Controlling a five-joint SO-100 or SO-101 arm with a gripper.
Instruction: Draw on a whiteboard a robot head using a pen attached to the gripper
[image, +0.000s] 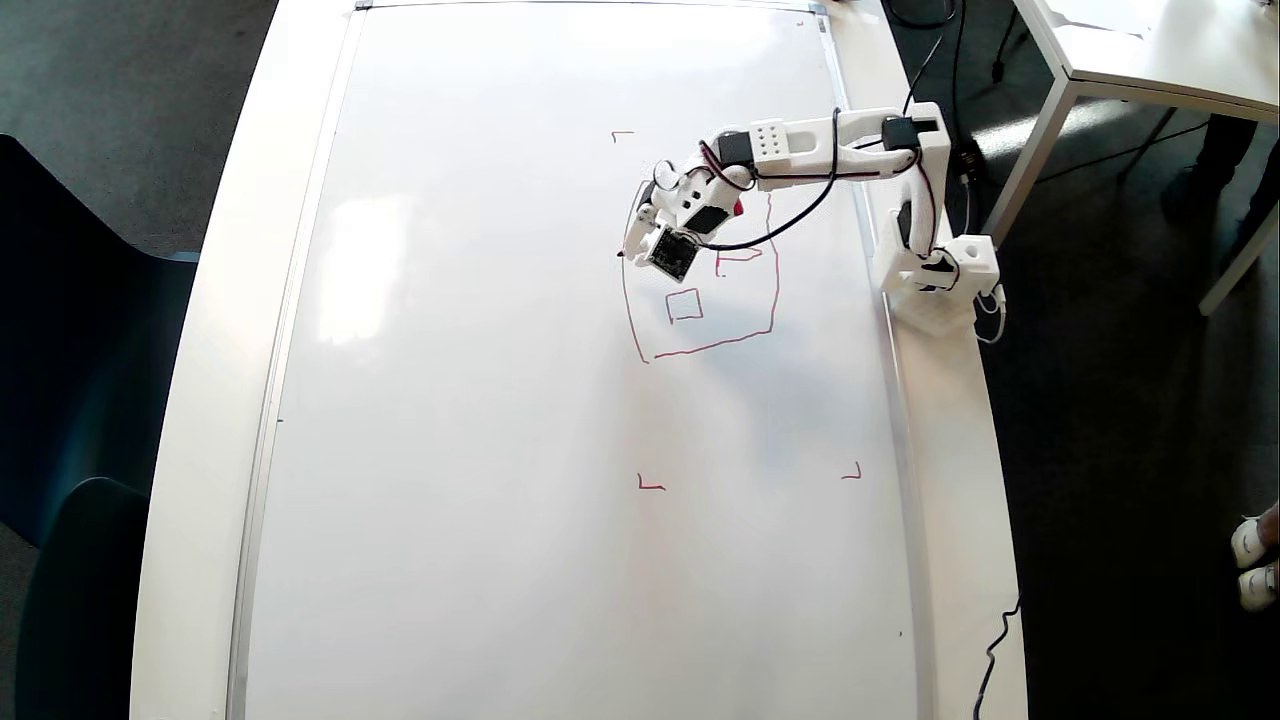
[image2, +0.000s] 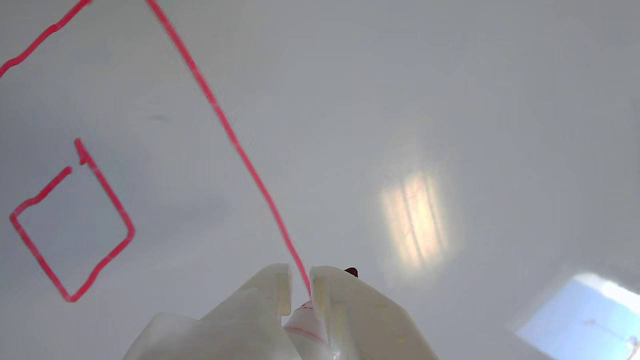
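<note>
The whiteboard (image: 480, 400) covers most of the table in the overhead view, with small red corner marks. The robot head (image: 775, 290) is a red outline right of centre with two small squares inside; its top is hidden under the arm. My gripper (image: 628, 245) is on the outline's left side. In the wrist view the gripper (image2: 299, 285) is shut on the pen (image2: 305, 320), whose tip touches the end of the long red line (image2: 225, 125). A small red square (image2: 75, 225) lies to the left. The pen's red end (image: 738, 208) shows behind the gripper.
The arm's base (image: 940, 275) is clamped on the white table rim at the board's right edge. A black cable (image: 790, 225) hangs over the drawing. A second white table (image: 1150, 50) stands at top right. A dark chair (image: 70, 400) is at the left.
</note>
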